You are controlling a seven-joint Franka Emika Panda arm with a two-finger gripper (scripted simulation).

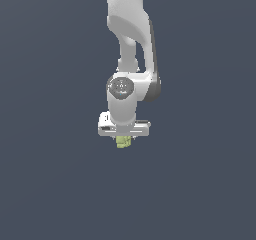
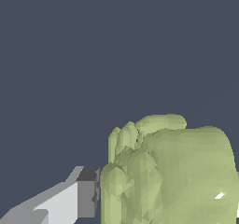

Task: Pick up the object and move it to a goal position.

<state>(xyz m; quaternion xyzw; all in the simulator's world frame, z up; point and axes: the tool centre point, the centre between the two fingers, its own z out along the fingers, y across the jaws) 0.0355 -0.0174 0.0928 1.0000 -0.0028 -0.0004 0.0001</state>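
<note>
The object (image 1: 123,142) is a small lumpy yellow-green blob that pokes out just below the white hand of my gripper (image 1: 124,135) in the exterior view. In the wrist view the object (image 2: 172,171) fills the near part of the picture. One grey-and-white finger (image 2: 86,192) presses against its side. The other finger is almost wholly hidden behind the blob at the picture's edge. The jaws stand closed on the object. Whether the blob rests on the surface or hangs above it, I cannot tell.
The white arm (image 1: 131,29) rises from the gripper toward the top of the exterior view. A plain dark grey-blue surface (image 1: 50,184) lies all around. No goal marker shows in either view.
</note>
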